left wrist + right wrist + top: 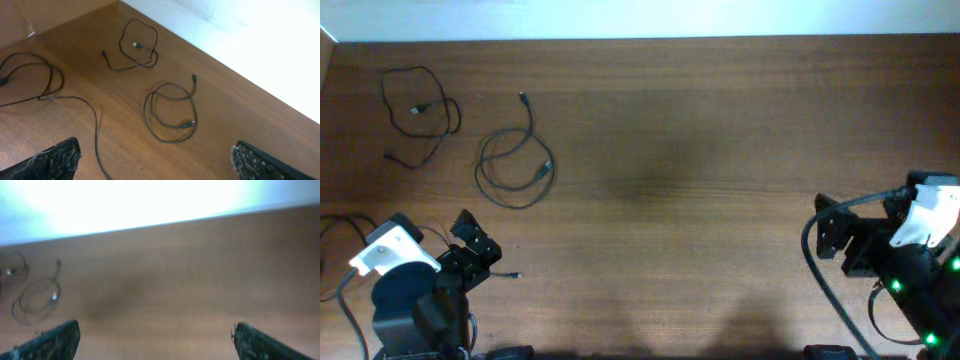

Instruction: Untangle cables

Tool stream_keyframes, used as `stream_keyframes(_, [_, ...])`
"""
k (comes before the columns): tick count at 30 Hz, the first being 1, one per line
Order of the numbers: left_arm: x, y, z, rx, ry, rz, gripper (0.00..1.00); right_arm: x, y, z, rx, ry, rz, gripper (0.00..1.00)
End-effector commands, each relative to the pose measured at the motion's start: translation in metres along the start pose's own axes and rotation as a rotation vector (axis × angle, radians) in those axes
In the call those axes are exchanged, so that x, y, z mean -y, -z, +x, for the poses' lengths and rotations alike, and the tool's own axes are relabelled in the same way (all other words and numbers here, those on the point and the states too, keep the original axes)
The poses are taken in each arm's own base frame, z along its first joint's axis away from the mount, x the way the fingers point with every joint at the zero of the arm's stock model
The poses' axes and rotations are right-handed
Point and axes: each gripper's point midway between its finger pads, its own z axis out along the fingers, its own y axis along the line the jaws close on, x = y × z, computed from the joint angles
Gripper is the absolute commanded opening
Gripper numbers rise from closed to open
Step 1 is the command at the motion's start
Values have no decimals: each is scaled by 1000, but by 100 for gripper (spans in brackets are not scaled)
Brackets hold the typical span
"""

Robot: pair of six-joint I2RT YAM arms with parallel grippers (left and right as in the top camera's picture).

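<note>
Three thin black cables lie apart on the wooden table at the far left. One loose loop (455, 115) is at the back left. A round coil (515, 205) lies right of it. A third cable (335, 222) runs under my left arm, its plug end by the gripper. The left wrist view shows the loop (121, 42), the coil (145, 112) and the third cable (95, 120). My left gripper (475, 243) (155, 160) is open and empty, short of the coil. My right gripper (830, 232) (155, 340) is open and empty at the far right. The right wrist view is blurred and shows the coil (54, 296) far off.
The wooden table (700, 150) ends at a white wall along its back edge. Thick black arm cables (815, 265) hang by the right arm base at the front edge.
</note>
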Motion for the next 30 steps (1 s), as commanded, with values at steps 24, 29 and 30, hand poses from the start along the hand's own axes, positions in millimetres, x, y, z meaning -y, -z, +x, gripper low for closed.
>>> stream_keyframes(24, [-3,-1,1,-1,-1,-14,99,43,-85,106,512,74,-7,98])
stream_keyframes(29, [-3,-1,1,-1,-2,-14,99,55,-92,112,514,65,31,98])
stream_keyframes(30, [-3,-1,1,-1,-1,-14,99,58,-92,113,515,63,40,98])
